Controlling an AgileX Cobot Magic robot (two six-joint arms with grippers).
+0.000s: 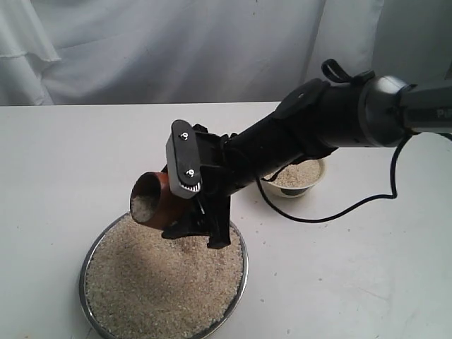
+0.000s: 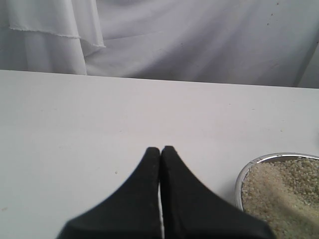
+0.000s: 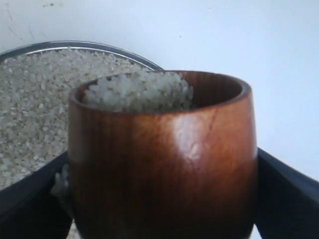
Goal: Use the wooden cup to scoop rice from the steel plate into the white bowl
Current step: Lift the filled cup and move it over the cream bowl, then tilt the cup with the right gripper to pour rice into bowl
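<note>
- Two hands are yours to track. The left hand (image 2: 160,149) shows only in its own wrist view: its black fingers are pressed together with nothing between them, over bare worktop (image 1: 56,162), with the plate's rim near it.
- Near and left of centre sits the steel plate (image 1: 83,282), filled almost to its rim with a broad bed of rice (image 1: 162,282).
- Over the far part of that plate you have the wooden cup (image 1: 152,201), tipped well over so its mouth faces left. Pale grains lie inside it, heaped toward one side of the mouth in the right wrist view.
- Your right hand (image 1: 180,205) is clamped on the cup, one finger on each side of its barrel, with the arm reaching in from the far right. Whether the lower finger touches the rice bed, you cannot tell.
- Right of the plate and farther back, apart from it, stands the white bowl (image 1: 311,187), partly hidden behind the right arm, with some rice in it.
- A black cable (image 1: 353,205) hangs in a loop from the right arm, passing in front of the bowl.
</note>
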